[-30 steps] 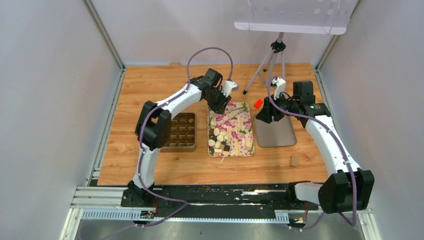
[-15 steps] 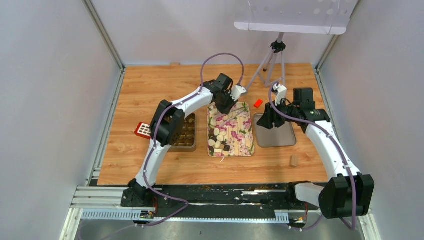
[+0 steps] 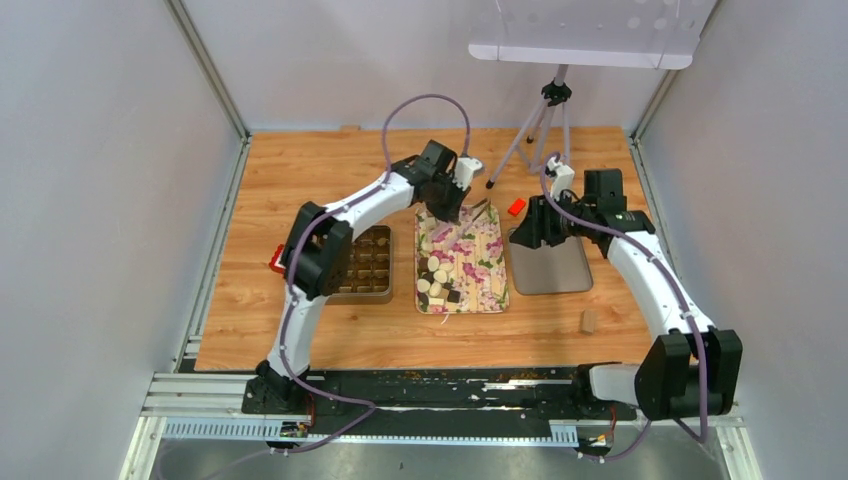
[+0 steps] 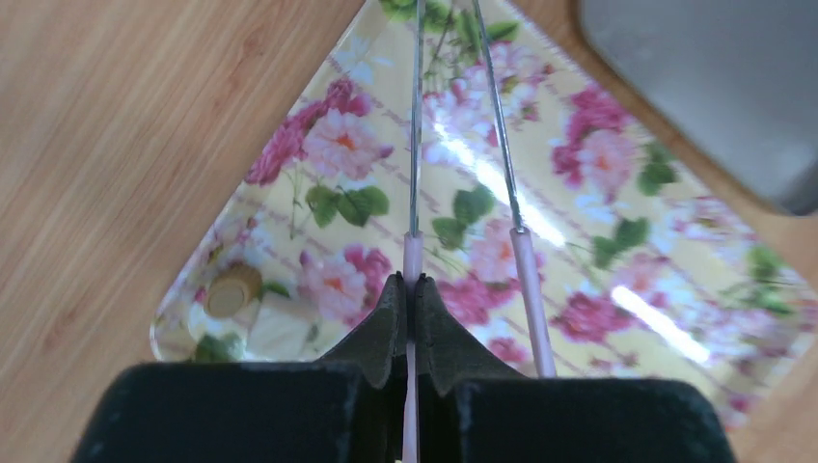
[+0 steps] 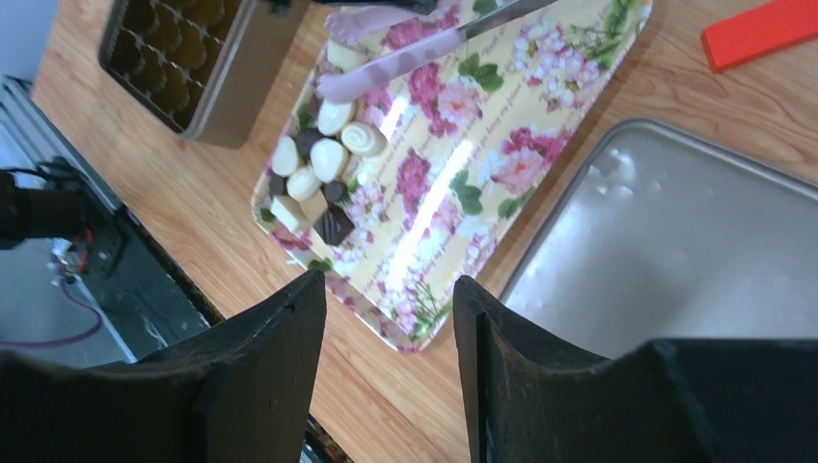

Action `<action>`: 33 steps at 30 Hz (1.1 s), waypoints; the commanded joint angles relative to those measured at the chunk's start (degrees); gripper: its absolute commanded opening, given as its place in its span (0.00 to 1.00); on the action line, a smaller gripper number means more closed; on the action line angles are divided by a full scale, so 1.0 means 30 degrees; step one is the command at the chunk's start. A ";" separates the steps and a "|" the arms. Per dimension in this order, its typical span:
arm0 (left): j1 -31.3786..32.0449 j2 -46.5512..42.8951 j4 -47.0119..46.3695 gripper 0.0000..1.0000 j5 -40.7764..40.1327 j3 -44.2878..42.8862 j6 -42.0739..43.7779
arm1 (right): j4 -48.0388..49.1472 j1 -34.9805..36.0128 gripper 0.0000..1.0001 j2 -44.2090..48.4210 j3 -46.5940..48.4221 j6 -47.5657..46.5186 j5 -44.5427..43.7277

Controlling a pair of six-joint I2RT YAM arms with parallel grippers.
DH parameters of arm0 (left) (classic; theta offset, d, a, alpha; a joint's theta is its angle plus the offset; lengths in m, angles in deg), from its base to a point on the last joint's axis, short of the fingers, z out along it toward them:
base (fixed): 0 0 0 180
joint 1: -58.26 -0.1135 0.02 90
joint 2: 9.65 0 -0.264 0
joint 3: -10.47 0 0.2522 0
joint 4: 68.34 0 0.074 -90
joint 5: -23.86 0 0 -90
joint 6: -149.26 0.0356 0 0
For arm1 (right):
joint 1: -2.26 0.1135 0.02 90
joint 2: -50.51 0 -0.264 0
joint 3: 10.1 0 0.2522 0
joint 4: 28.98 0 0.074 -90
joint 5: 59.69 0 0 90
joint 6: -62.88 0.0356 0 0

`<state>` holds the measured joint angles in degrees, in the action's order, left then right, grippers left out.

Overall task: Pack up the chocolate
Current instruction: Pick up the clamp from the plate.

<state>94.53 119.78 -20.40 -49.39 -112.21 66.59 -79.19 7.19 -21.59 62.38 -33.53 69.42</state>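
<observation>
Chocolate (image 3: 437, 280) lies heaped at the near end of the floral tray (image 3: 480, 262) on the desk; the compartment box (image 3: 362, 265) to its left looks unfilled. Just right, the right gripper (image 5: 389, 285) hangs with jaws spread, empty. At the tray's far end, the left gripper (image 4: 409, 285) has just closed — jaws pinching one pink leg of the tongs (image 4: 412, 253) — so picking probably can't start yet.

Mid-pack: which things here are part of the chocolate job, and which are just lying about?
Job: chocolates, floral tray, compartment box, tongs, grey tray (possibly its lid).
Lying about: red block, tan block, tripod.
</observation>
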 commanded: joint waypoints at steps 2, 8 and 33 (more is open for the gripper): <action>-0.1539 -0.7317 -0.7359 0.00 0.3017 0.4704 -0.7778 | 0.4858 -0.0035 0.53 -0.1469 0.1840 0.5405 0.3482; -0.2509 -1.0926 -1.7671 0.00 0.6250 1.0463 -1.3540 | 0.8663 0.0650 0.54 -0.2994 0.3304 0.8968 0.6396; -0.2745 -1.0437 -2.3239 0.00 0.8839 1.1343 -1.8674 | 1.2750 0.4057 0.32 -0.5309 0.6340 1.1820 0.9120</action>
<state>86.33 88.39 -85.97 -23.16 -75.76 12.00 -42.67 18.27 -37.52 78.03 3.19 96.81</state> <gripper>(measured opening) 0.017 0.402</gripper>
